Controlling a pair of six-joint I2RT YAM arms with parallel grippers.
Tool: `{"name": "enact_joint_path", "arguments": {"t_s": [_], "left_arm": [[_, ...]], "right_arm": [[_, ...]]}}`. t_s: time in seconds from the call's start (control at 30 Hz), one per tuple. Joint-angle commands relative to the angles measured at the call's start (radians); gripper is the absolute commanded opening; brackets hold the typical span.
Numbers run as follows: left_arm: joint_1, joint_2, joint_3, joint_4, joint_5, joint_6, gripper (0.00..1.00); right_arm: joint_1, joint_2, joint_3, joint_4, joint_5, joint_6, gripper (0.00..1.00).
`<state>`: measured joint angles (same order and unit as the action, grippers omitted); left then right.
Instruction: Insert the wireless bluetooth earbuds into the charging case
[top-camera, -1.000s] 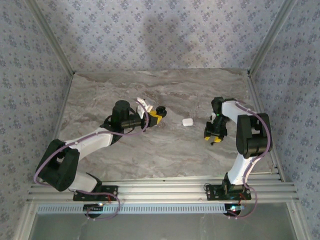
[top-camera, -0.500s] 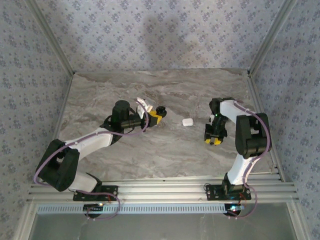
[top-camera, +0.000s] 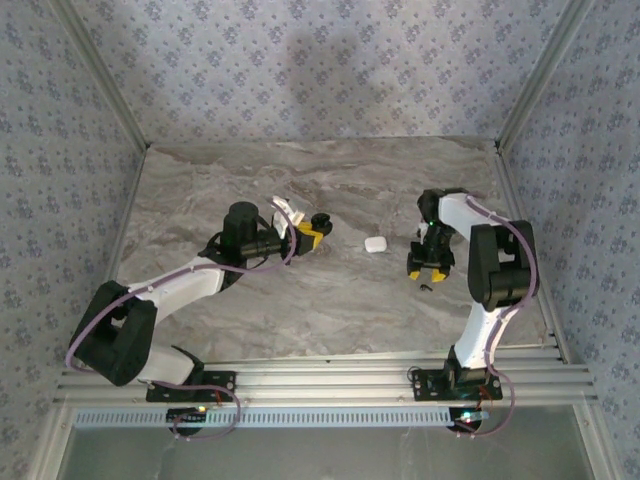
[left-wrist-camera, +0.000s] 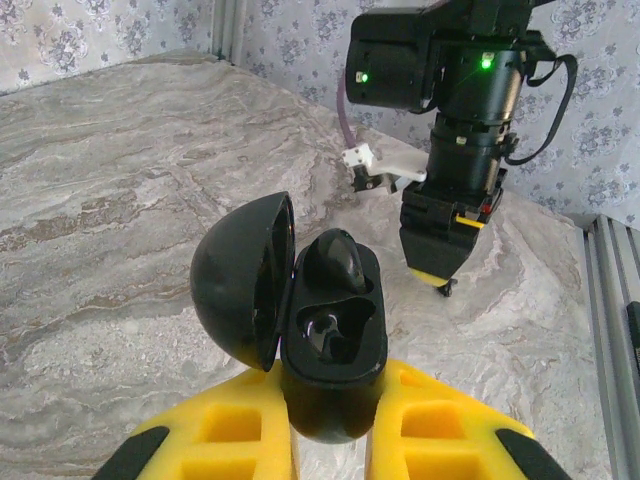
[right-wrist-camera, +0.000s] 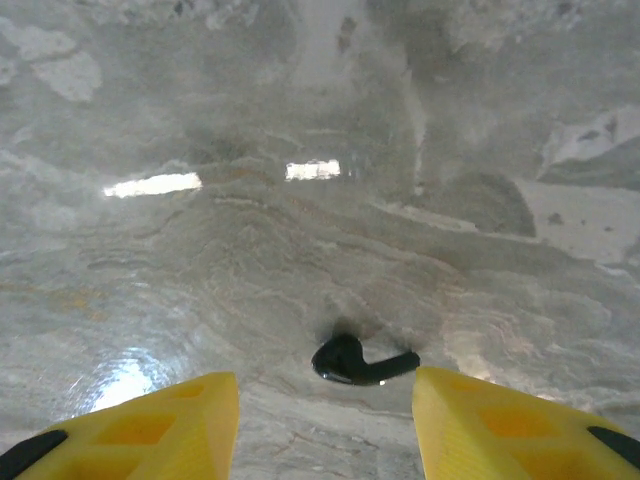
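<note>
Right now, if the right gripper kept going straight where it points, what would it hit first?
The right gripper points down, so probably the black earbud lying on the marble tabletop between its open fingers; how far off is hard to judge.

Black earbud (right-wrist-camera: 356, 362) — grey-marbled table (right-wrist-camera: 250, 260)

A small black earbud (right-wrist-camera: 360, 362) is laid on the grey marble tabletop (top-camera: 330, 300) just ahead of the right gripper (right-wrist-camera: 322, 390); another black earbud (left-wrist-camera: 338, 262) is seated in the open black clamshell case (left-wrist-camera: 335, 345).

Bare tabletop (right-wrist-camera: 300, 180) surrounds the black earbud (right-wrist-camera: 360, 362) between fingers (right-wrist-camera: 150, 425) of the right hand (right-wrist-camera: 325, 430).
</note>
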<state>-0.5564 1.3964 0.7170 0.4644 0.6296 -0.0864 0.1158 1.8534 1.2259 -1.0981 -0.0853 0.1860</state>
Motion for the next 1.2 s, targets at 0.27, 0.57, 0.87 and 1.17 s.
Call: {"name": "enact_joint_path", "arguments": {"t_s": [0.27, 0.57, 0.87, 1.17], "left_arm": [[0.006, -0.033, -0.003, -0.007, -0.004, 0.015, 0.15], [0.005, -0.038, -0.007, -0.006, -0.005, 0.012, 0.15], [0.005, -0.046, -0.008, -0.010, -0.008, 0.016, 0.14], [0.006, -0.050, -0.011, -0.015, -0.012, 0.019, 0.15]], "right_arm": [[-0.006, 0.018, -0.081, 0.004, -0.020, -0.008, 0.48], [0.001, -0.043, -0.078, -0.005, -0.069, 0.018, 0.41], [-0.014, -0.037, 0.010, -0.086, 0.035, 0.006, 0.41], [-0.017, 0.017, 0.011, -0.040, 0.012, -0.006, 0.37]]}}
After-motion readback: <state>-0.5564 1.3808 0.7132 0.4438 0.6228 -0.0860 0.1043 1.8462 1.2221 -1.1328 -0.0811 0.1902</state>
